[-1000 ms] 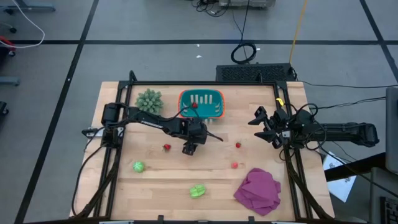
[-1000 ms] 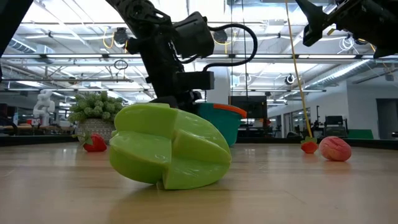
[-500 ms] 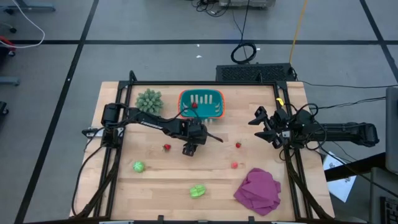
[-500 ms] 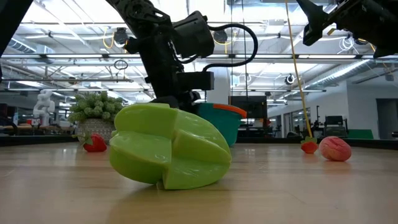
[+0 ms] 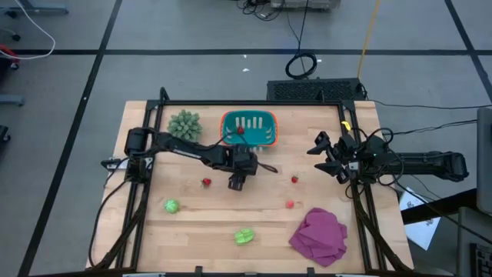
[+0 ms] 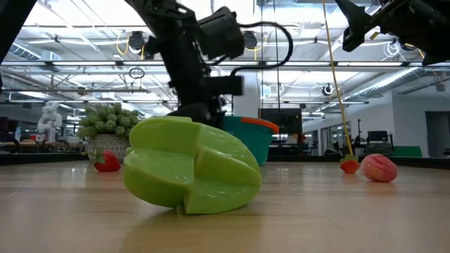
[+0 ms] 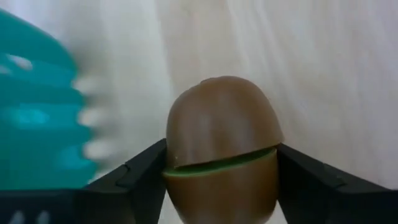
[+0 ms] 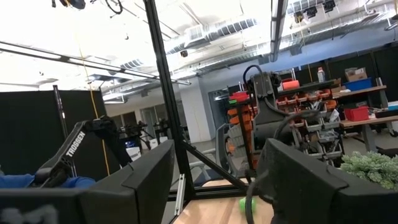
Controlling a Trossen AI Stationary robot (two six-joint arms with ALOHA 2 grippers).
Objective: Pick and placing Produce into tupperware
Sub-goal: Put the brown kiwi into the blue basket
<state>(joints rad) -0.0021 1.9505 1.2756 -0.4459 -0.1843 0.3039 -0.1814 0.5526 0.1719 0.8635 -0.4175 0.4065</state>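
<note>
Four small red pieces (image 5: 206,182) (image 5: 294,179) (image 5: 290,204) (image 5: 240,131); two light-green pieces (image 5: 171,205) (image 5: 244,236); one brown oval (image 7: 221,143); one teal tub (image 5: 269,132); one spiky plant (image 5: 184,124); one magenta cloth (image 5: 319,235).

bare wood lies between the left gripper (image 5: 237,183) and the tupperware (image 5: 248,128); seemingly nothing blocks that way.

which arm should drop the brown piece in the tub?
Left. Its gripper is shut on the brown oval, just short of the tupperware. The right gripper waits open and empty near the table's right edge.
</note>
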